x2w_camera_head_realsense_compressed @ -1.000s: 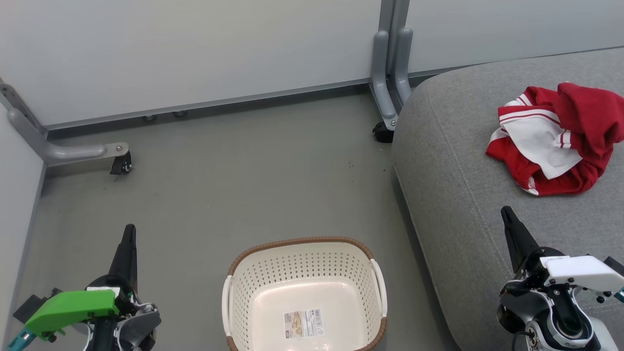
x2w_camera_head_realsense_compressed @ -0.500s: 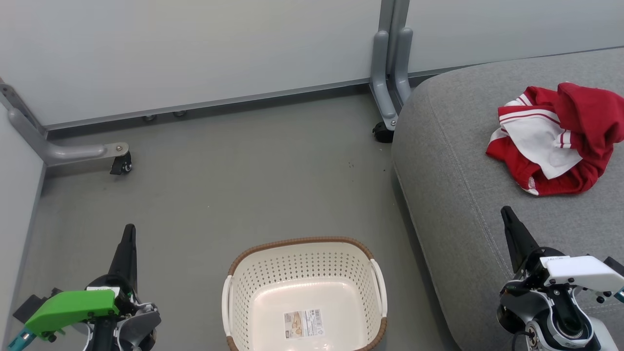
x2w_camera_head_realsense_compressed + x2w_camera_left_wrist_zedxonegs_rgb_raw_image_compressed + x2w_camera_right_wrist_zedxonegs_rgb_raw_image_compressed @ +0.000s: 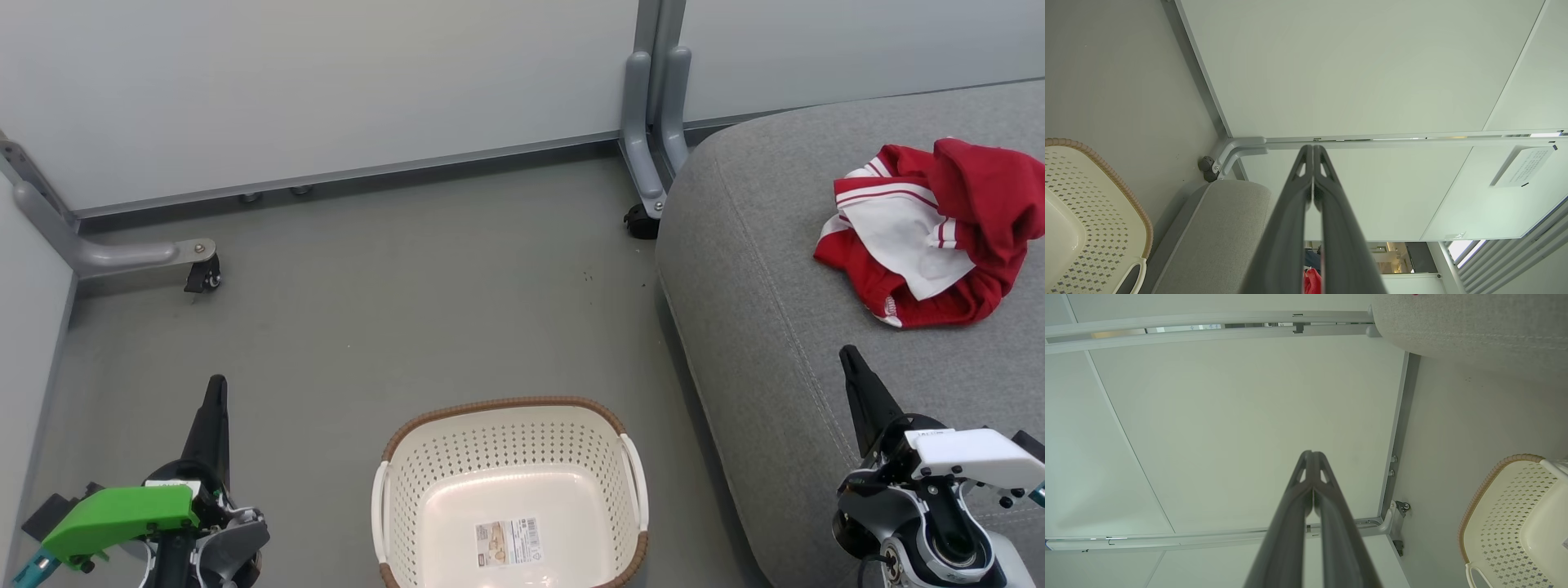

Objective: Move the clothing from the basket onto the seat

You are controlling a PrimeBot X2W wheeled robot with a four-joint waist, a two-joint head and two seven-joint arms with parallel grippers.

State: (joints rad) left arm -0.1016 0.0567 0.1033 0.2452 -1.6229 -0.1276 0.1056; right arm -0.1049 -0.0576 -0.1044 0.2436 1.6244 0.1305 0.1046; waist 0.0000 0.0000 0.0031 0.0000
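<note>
Looks like the closing stage, judging by the lay of things. Over on the far right: bright red, white-striped soft clothing (image 3: 927, 233), heaped in one crumpled pile on the big light grey upholstered seat (image 3: 775, 327), well in from its rounded edge. Down at the near centre of the grey floor (image 3: 408, 310): cream-white perforated plastic basket with a brown woven-look rim (image 3: 506, 402), bare inside but for a paper label (image 3: 508, 541) on its bottom. Nothing more to lift out, as far as can be seen, though with the basket's nearest part cut off at the frame edge.

Near left: left gripper (image 3: 215, 388) with green housing, long dark fingers pressed tight together, gripping nothing. Near right: right gripper (image 3: 850, 355) with white housing, poised over the seat's near part by the look of it, fingers likewise closed and empty, well apart from the pile.

Calls next, most likely, for little beyond a check of the basket's hidden near end and holding both arms clear.

Around the scene: pale partition panels (image 3: 326, 82) along the far side, grey metal feet with black castors (image 3: 202, 276) at far left and beside the seat's far corner. Blocks nothing between basket and seat.
</note>
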